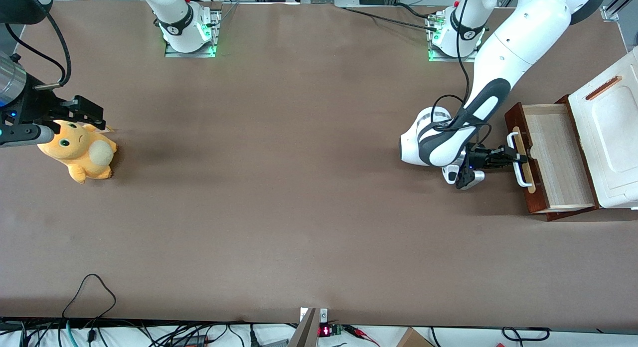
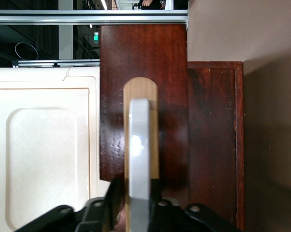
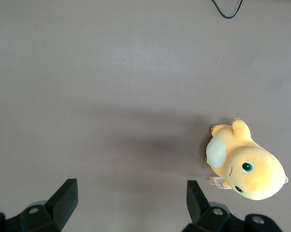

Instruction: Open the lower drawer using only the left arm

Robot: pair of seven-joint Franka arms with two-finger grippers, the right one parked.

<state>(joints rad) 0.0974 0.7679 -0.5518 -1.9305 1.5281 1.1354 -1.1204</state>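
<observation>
- The jaws are opening around the white bar handle [image 2: 138, 154], one black finger on each side of it.
- The gripper [image 1: 516, 157] sits right at the drawer front, level with the middle of the handle.
- The lower drawer [image 1: 553, 160] stands pulled well out of the white cabinet [image 1: 610, 137], pale wood inside showing, at the working arm's end of the worktop [image 1: 299, 187].
- The left arm [image 1: 491, 87] reaches down to it from its base.
- An orange plush toy [image 1: 79, 155] lies toward the parked arm's end.
</observation>
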